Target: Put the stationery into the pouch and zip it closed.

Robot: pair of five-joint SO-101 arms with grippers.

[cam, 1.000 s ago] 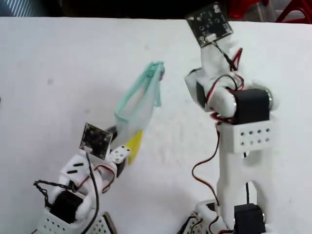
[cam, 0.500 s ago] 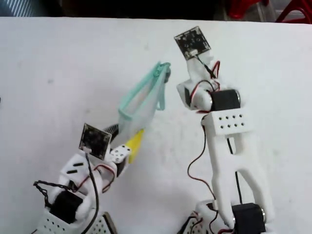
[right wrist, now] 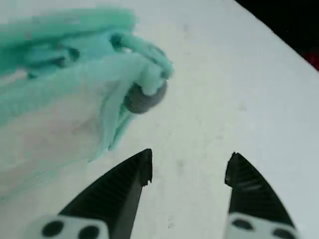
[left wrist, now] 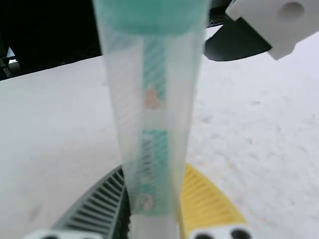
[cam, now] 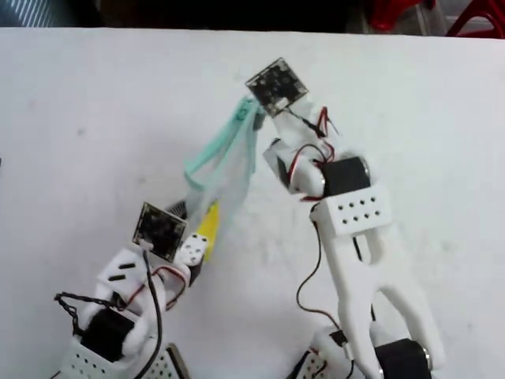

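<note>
**Beside the zip pull, ready for closing**

On the left, almost no change: lower end of the pouch (cam: 225, 170) clamped between the jaws of the left gripper (left wrist: 152, 199), raised over the bench (cam: 79, 118) and slanting up toward the right. Through the pale wall, teal and orange shapes inside, too blurred to name. Toward the middle, teal mouth seemingly not zipped yet. On the right, a big change within one second: swung in leftward, with the right gripper (right wrist: 190, 158) now just beside the zip pull (right wrist: 144, 94), jaws apart, nothing between them. Probably finished with stowing; next, taking the pull and drawing it along.
</note>
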